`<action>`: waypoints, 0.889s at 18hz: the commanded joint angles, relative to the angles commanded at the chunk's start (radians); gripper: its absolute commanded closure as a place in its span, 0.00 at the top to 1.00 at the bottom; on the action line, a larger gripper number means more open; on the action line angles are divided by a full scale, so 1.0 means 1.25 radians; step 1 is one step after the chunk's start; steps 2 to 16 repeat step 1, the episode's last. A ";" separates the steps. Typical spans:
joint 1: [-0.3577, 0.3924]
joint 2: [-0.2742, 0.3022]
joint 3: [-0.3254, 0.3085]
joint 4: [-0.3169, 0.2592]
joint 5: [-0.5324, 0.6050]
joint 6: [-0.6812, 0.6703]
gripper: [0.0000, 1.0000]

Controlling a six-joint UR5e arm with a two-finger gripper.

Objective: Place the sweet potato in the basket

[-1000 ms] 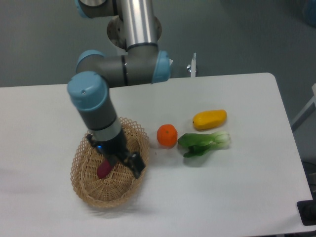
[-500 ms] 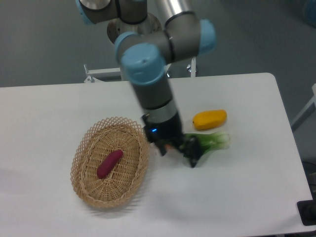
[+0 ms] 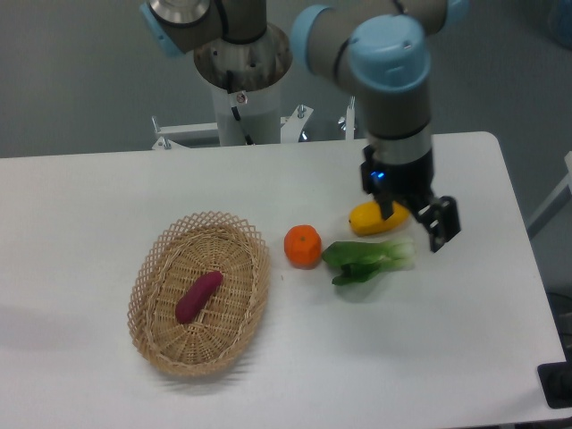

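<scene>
The magenta sweet potato (image 3: 198, 296) lies inside the tan wicker basket (image 3: 152, 273) at the table's left front. My gripper (image 3: 413, 221) hangs over the right side of the table, far from the basket, high above the yellow oblong fruit (image 3: 375, 218). Its fingers are spread apart and hold nothing.
A round orange (image 3: 303, 245) sits right of the basket. A green leafy vegetable (image 3: 368, 259) lies beside it, just below the yellow fruit. The arm's base stands behind the table's back edge.
The gripper let go of the sweet potato in the basket, then swung up and right across the table to above the yellow fruit. The sweet potato stays in the basket.
</scene>
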 joint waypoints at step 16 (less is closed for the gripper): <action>0.000 0.004 -0.006 0.000 -0.001 0.000 1.00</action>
